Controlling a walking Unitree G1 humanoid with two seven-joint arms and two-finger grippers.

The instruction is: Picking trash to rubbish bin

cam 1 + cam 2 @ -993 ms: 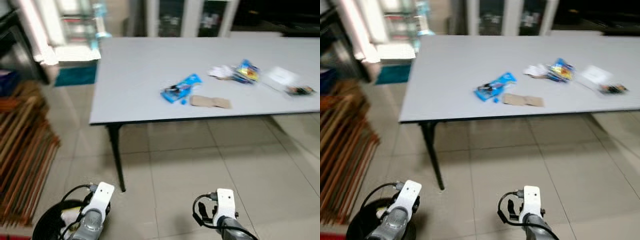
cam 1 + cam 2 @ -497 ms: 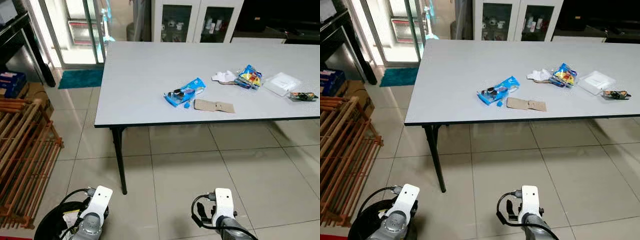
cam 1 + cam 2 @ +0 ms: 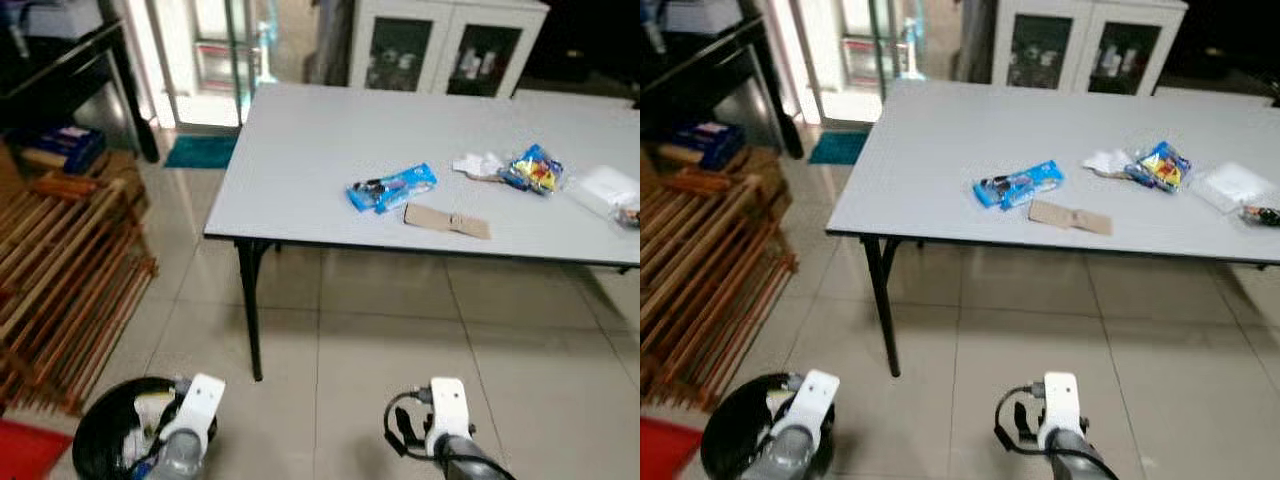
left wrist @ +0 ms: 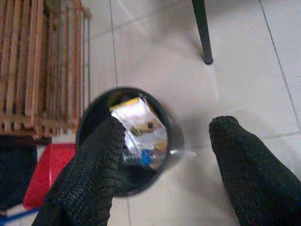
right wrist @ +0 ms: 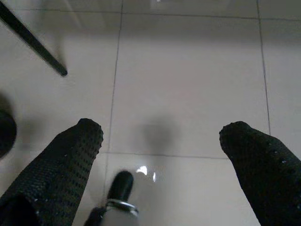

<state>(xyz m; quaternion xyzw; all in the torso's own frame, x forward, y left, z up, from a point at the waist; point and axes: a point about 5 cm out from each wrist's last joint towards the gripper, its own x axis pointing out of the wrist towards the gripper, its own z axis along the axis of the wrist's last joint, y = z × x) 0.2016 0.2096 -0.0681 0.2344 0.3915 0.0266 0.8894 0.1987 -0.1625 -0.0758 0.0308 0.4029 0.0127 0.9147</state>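
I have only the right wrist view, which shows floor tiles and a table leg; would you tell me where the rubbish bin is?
Observer: The black rubbish bin stands on the floor at the robot's left, below the open left gripper.
Operator: Thank you. Is anything inside it?
Observer: Yes, a white and yellow wrapper lies in it.
Operator: And what trash is on the table?
Observer: On the grey table lie a blue wrapper, a cardboard piece, a white tissue and a colourful packet.
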